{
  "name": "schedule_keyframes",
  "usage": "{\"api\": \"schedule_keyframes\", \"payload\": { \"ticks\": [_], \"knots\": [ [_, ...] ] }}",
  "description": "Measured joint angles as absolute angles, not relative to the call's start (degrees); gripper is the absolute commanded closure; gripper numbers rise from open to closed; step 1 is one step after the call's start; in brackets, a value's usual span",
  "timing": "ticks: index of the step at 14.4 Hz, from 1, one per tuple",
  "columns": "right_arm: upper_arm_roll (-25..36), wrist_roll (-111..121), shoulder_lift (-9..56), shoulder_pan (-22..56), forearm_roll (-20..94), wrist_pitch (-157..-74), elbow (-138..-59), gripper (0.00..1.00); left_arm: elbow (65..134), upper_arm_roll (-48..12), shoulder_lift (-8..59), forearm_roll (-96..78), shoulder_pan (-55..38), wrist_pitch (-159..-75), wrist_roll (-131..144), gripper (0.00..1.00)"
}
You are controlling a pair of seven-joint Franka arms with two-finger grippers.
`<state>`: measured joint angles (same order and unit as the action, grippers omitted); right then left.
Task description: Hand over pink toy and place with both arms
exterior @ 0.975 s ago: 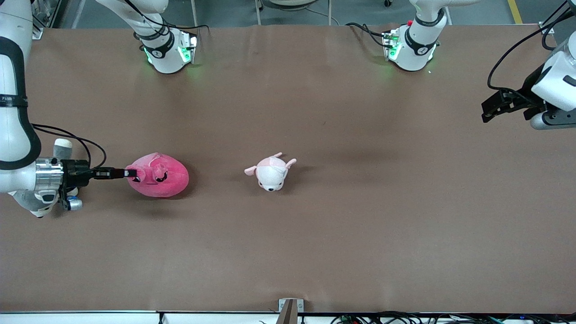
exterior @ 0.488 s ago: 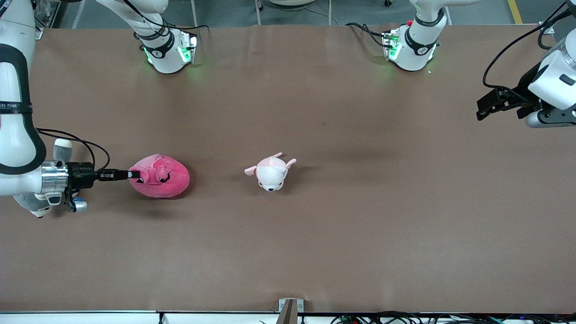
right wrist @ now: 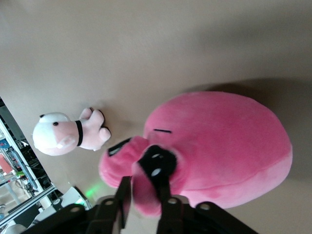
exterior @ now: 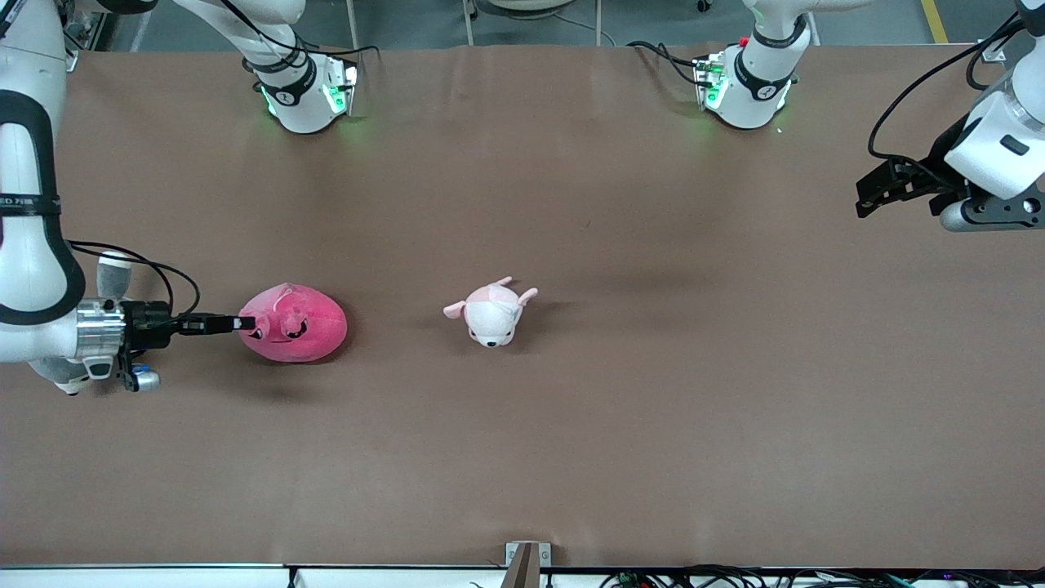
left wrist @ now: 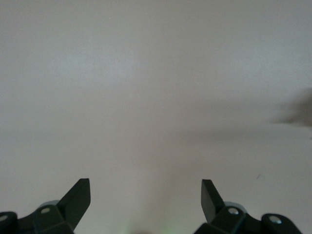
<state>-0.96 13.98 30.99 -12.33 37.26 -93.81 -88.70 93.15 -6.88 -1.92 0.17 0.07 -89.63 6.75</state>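
Note:
The pink toy [exterior: 298, 324] lies on the brown table toward the right arm's end; it also fills the right wrist view [right wrist: 219, 146]. My right gripper [exterior: 245, 324] reaches in low from that end. Its fingers [right wrist: 163, 190] stand a little apart, and a fold of the toy's plush between them fills the gap [right wrist: 144, 195]. My left gripper [exterior: 865, 194] hangs in the air over the left arm's end of the table, open and empty. The left wrist view shows only bare table between its fingertips [left wrist: 145, 187].
A smaller pale pink-and-white plush animal [exterior: 492, 313] lies mid-table, between the pink toy and the left arm's end; it also shows in the right wrist view [right wrist: 63, 134]. Both arm bases [exterior: 302, 90] [exterior: 747, 86] stand along the table's edge farthest from the front camera.
The right gripper's fingers have parted slightly around the toy, which has shifted a little toward mid-table. The left gripper has drifted slightly toward mid-table.

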Motion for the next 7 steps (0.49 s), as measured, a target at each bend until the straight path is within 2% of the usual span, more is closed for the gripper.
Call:
{"api": "schedule_keyframes", "payload": {
  "ticks": [2,7],
  "knots": [
    [-1.0,12.1,30.9,-12.3,35.2,-92.6,-83.9,0.00,93.1,-7.3,-2.0,0.2,0.1,-89.6,6.8,0.00],
    [-1.9,6.8,28.0,-11.3,22.1,-86.0,-75.1,0.00,93.1,-8.0,-2.4,0.2,0.1,-89.6,6.8,0.00]
  ]
}}
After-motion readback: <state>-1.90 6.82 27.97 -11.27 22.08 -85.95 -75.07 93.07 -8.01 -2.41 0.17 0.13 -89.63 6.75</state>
